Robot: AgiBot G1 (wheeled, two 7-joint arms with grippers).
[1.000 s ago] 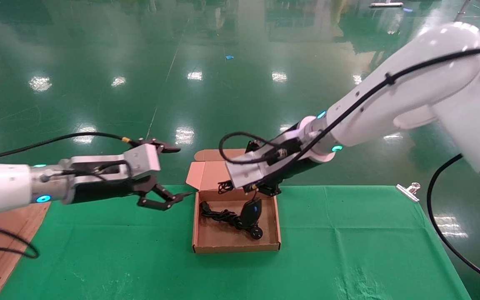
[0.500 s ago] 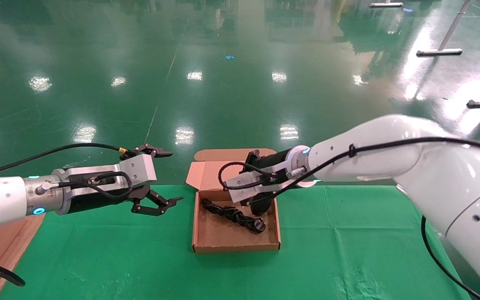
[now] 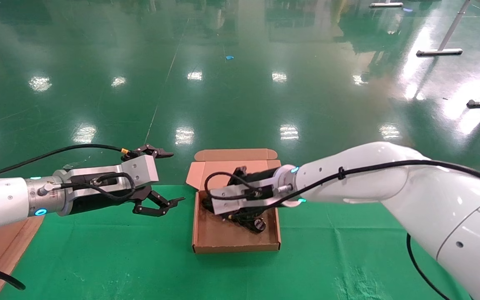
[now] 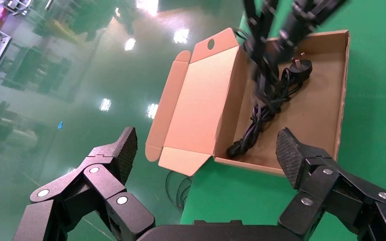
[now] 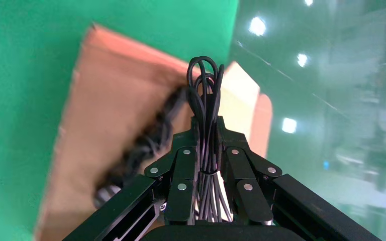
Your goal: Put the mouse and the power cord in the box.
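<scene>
Right pincer [image 5: 208,145] pinches the mouse's thin black looped cable [image 5: 205,85] over the box [image 3: 206,241].

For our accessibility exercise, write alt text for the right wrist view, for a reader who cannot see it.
The right end effector is shut on a looped bundle of thin black cable, held above the open cardboard box on a green cloth. A thicker black power cord lies inside the box.

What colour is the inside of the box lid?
Light brown cardboard lid, clearest in the left wrist view.
</scene>
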